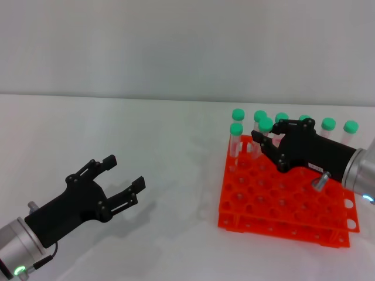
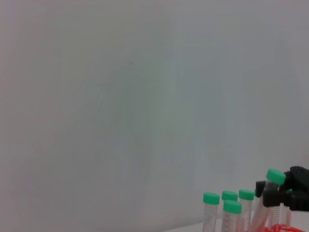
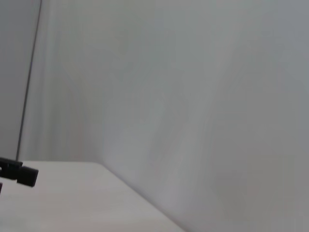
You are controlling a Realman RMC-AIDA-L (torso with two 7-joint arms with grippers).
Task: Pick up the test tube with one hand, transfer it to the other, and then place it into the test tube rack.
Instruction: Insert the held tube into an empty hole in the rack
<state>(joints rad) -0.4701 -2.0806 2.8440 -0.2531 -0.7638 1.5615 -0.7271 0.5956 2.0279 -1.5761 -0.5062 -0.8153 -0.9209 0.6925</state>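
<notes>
Prongs spread wide and holding nothing: that is the left gripper, nearest the camera in the head view, low over the white table on its silver-grey arm. A bare stretch of table lies beyond its fingertips, and the orange test tube rack stands well apart from it, off toward the right arm's side.

Farther away, the right gripper reaches in above the rack's upper tier from the right side, with a short metal stub sticking out near its wrist. Between its fingers is the test tube, its green cap just past the fingertips and its clear body running down toward the holes; the jaws look closed around it. From the left wrist view the same tube leans in that black gripper rather than standing straight, its lower end close to the rack's top. Whether the tip has entered a hole cannot be made out.

Beyond the right gripper, along the rack's far row, other green-capped tubes stand upright, and two more stand at the far corner beside the held one. A plain pale wall closes the scene behind the table.
</notes>
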